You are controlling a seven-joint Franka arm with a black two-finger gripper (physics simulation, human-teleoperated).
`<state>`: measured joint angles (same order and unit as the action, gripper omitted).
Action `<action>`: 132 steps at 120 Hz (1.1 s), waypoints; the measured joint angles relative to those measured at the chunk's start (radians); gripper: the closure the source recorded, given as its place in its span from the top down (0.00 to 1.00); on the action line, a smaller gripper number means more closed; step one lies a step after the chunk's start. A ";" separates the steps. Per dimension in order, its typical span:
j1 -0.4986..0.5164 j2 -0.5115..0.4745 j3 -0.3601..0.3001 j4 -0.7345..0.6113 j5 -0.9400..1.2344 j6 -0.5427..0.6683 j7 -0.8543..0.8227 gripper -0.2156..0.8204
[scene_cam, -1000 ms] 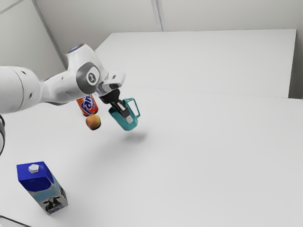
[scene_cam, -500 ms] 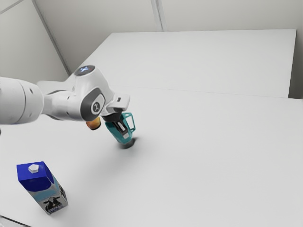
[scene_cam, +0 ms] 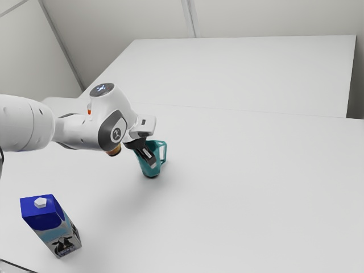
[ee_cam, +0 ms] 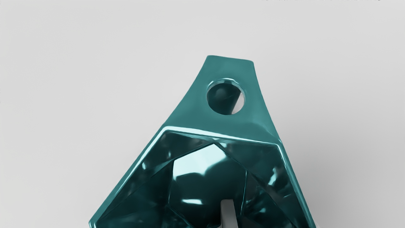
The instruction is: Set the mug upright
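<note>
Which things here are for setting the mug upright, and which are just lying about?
For the job:
- teal mug
- gripper

Just lying about:
- milk carton
- orange fruit, mostly hidden
- orange-red sliver, too little to name

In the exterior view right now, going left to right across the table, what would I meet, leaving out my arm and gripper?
Milk carton → round fruit, mostly hidden by the arm → teal mug.

Pale grey walls (scene_cam: 273, 17), a narrow upright strip (scene_cam: 190, 17), what looks like a white tabletop (scene_cam: 256, 199), soft light
</note>
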<state>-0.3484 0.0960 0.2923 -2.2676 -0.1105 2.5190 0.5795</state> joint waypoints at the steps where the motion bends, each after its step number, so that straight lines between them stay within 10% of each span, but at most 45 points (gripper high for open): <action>1: 0.000 0.000 0.000 0.000 0.000 0.000 0.000 0.30; 85: -0.005 -0.153 -0.005 0.020 -0.001 -0.061 -0.013 0.68; 132: 0.016 0.080 0.007 0.673 0.036 -0.649 -0.119 0.77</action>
<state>-0.3320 0.1763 0.2989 -1.5950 -0.0745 1.8699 0.4603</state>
